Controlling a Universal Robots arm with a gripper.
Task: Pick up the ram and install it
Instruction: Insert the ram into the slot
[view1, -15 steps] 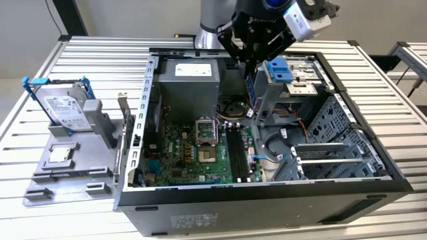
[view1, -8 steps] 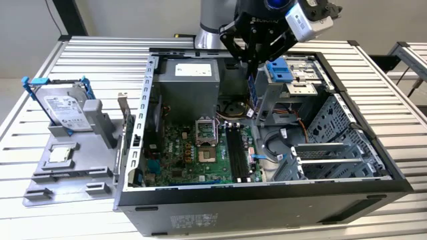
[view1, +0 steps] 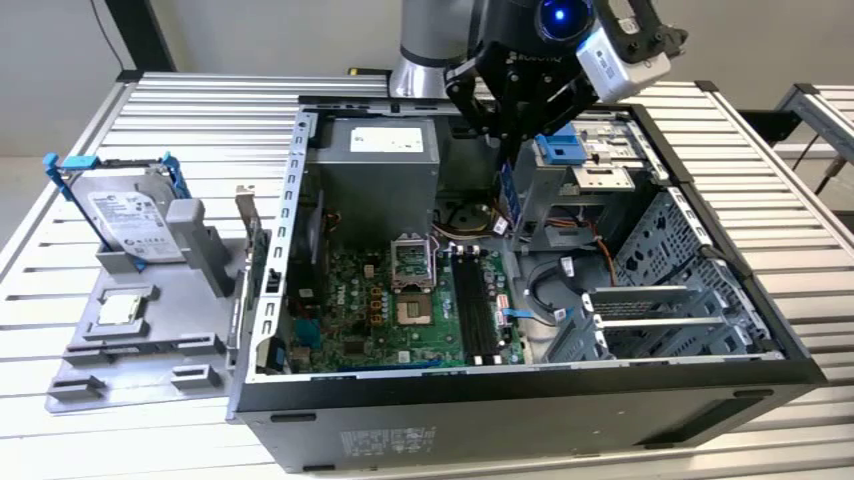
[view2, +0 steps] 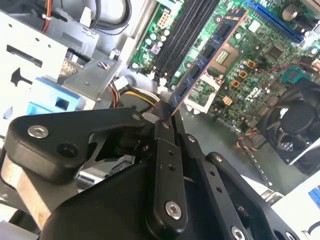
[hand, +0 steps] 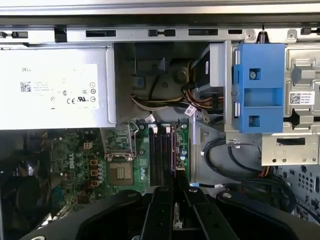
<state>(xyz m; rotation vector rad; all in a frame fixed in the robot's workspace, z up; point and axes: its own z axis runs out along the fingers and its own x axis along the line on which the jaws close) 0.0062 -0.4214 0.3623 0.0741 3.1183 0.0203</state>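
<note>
**1. Gripper.** In the exterior view the gripper (view1: 509, 140) stands at the upper centre of the frame, over the open computer case (view1: 534, 415), with its fingers pointing down into the case. In the second wrist view the fingers (view2: 165, 150) are pressed together, with only the thickness of a board between them. They pinch the ram (view2: 207, 57) by one short end.

**2. Ram.** The ram is a narrow blue circuit stick with dark chips along its face.
- In the exterior view the ram (view1: 507, 190) hangs upright below the fingertips. Its free end is inside the case, above the motherboard (view1: 380, 310) and near the memory slots (view1: 474, 300).
- In the first wrist view the ram (hand: 175, 175) shows edge-on between the fingertips, running in line with the black memory slots (hand: 161, 155). The processor socket (hand: 120, 172) lies just beside those slots.
- It cannot be told whether the free end touches a slot.

**3. Surroundings.**
- Inside the case, the power supply (view1: 380, 150) sits at the upper left of the interior.
- A blue drive bracket (view1: 561, 148) is just beside the gripper, on the exterior view's right.
- Outside the case, on the exterior view's left, a grey fixture (view1: 160, 340) holds a hard drive (view1: 127, 215) nearly upright and a square processor chip (view1: 120, 308) lying flat.
- Case and fixture stand on a slatted metal table (view1: 80, 150).
</note>
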